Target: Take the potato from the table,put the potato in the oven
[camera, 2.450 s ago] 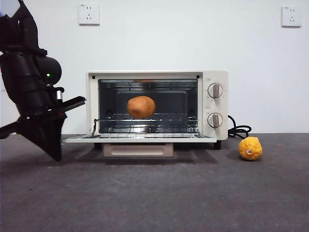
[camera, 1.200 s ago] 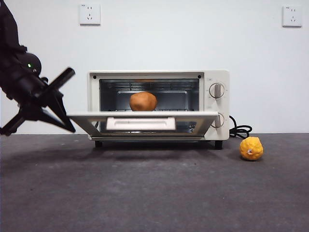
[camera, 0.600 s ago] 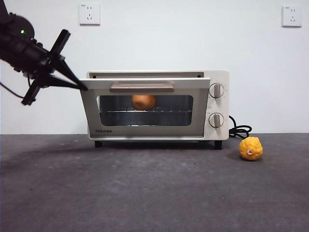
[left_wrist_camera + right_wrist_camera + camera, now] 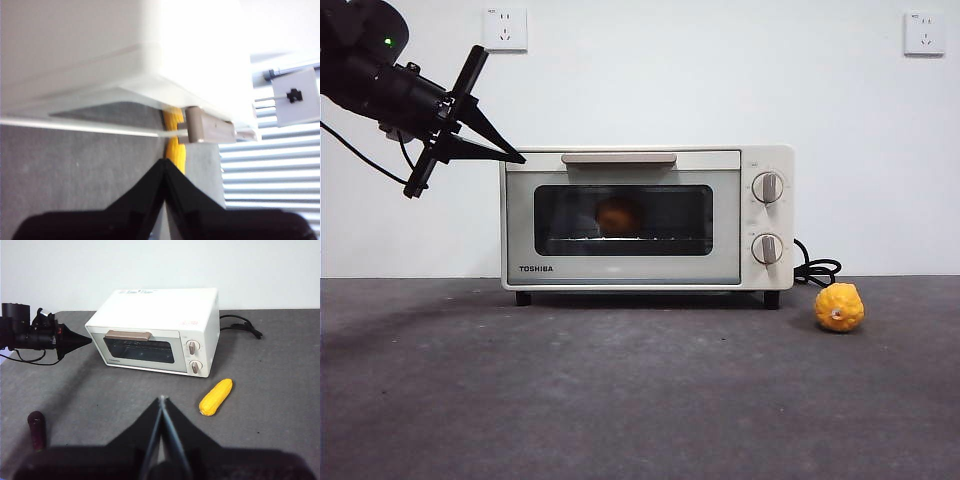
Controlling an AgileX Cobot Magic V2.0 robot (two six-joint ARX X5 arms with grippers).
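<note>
The cream-white TOSHIBA oven stands at the back of the dark grey table with its door closed. Behind the dark glass the brownish-orange potato shows dimly on the rack. My left gripper reaches in from the upper left, shut to a point at the door's top left corner. Its wrist view has the jaws meeting just under the oven's beige handle. From farther back, my right gripper is shut on nothing and looks over the oven.
A bumpy yellow fruit lies on the table right of the oven, also visible as the yellow fruit in the right wrist view. A black power cord trails behind the oven's right side. A dark red cylinder lies near the front left.
The oven door swung up from wide open to fully closed, with the left gripper rising along its left edge. The potato now shows only through the glass.
</note>
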